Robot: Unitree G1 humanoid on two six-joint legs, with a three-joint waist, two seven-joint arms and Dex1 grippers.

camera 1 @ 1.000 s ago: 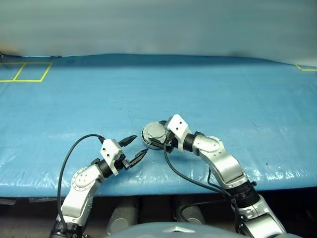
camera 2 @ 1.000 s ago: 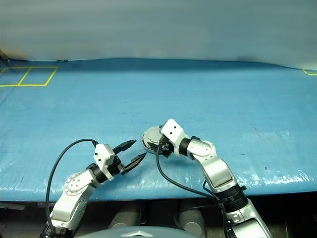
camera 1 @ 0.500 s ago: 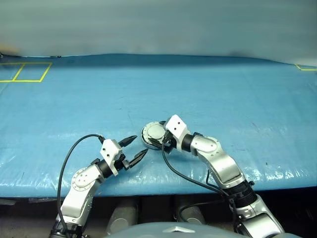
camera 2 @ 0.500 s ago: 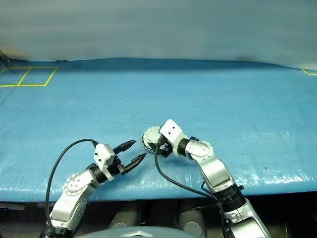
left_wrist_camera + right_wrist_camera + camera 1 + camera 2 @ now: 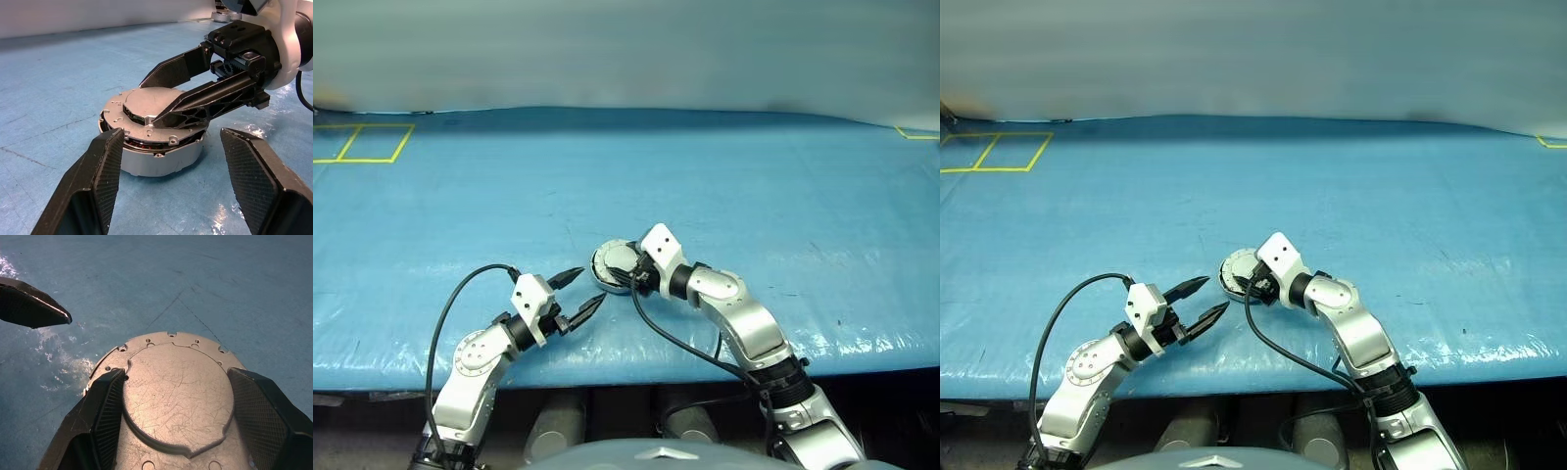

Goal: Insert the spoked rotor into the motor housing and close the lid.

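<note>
Fingers of the right gripper [image 5: 161, 100] stand spread to either side of the lid [image 5: 177, 391], one along each side of its raised round face. In the left wrist view the nearer finger lies across the lid's top and seems to touch it, but whether the two fingers press on the lid or just bracket it cannot be told.

The left gripper [image 5: 578, 294] is spread wide and holds nothing; its two black fingers point at the motor housing [image 5: 156, 159] from just beside it, apart from it.

The lid is plain scratched grey metal with small holes round its flange and notches in the raised centre. It sits on top of the housing, slightly tilted, not fully seated: a dark gap shows under its edge, with copper-brown windings visible in it. The housing below is a short round silver can standing upright.

The housing rests on the blue table cover [image 5: 754, 186], near the cover's front edge and about midway along it, well away from the yellow taped squares [image 5: 362, 143] at the far left corner.
</note>
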